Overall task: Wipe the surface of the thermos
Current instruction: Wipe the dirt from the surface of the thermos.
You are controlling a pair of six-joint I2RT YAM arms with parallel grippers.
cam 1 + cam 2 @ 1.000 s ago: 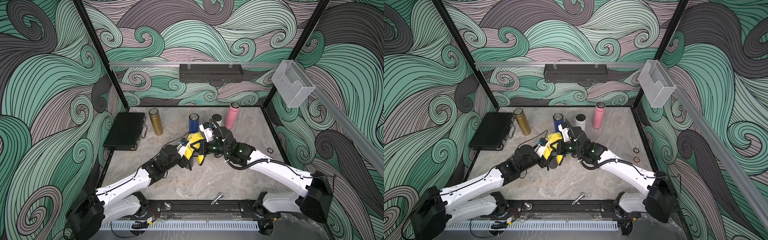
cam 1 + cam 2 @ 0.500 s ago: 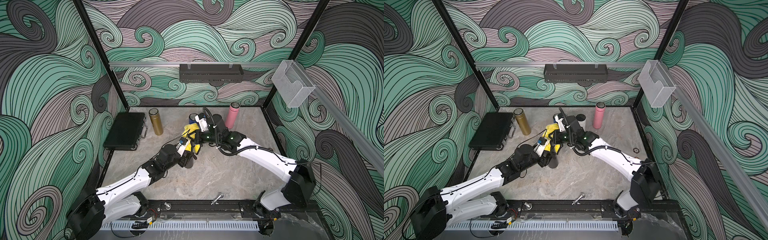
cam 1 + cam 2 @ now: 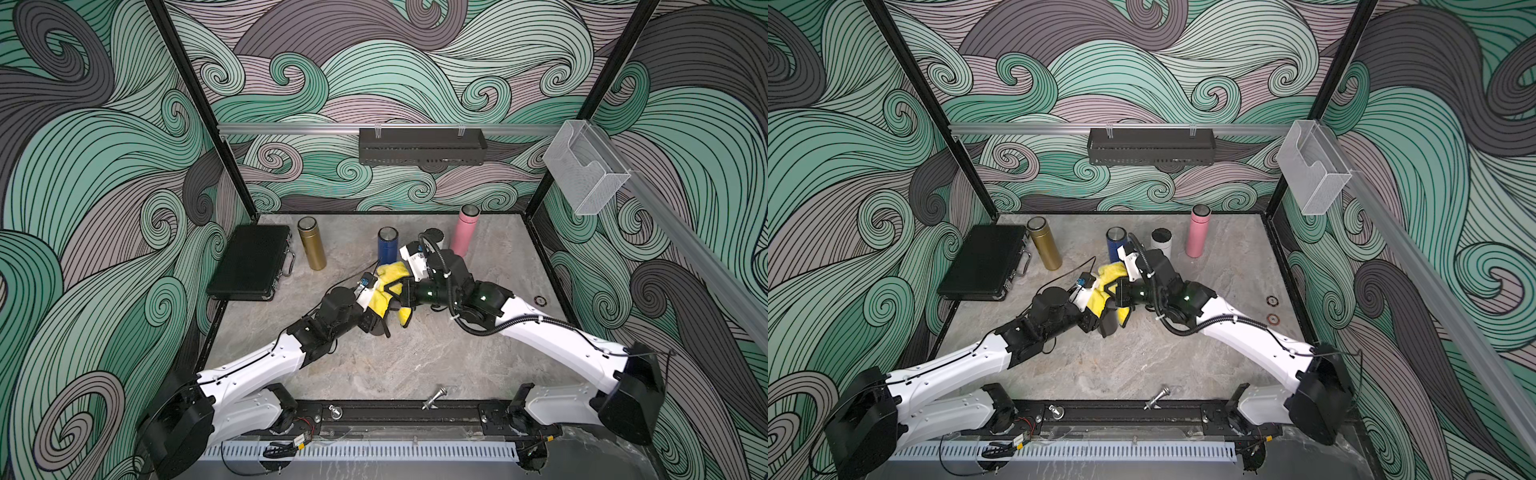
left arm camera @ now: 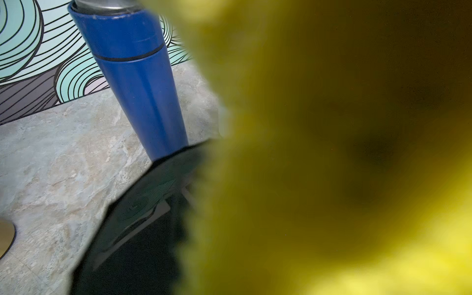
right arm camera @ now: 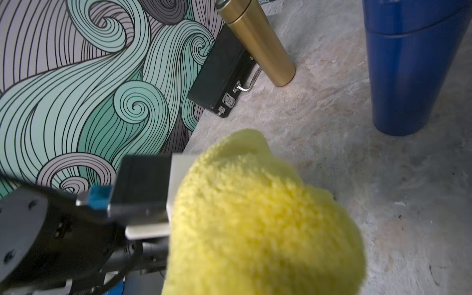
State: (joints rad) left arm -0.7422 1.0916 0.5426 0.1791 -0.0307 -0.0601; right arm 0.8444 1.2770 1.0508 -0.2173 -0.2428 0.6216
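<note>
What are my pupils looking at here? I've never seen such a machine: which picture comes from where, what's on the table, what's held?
A left arm and a right arm, both robotic, work at a stone-patterned table. The top views look down from above; each wrist view comes from a camera on an arm. Toward the back: a black case, a gold thermos, a blue thermos, a pink thermos. The left fingers appear to clasp a dark thermos; the right fingers pinch a yellow cloth draped over it.
</note>
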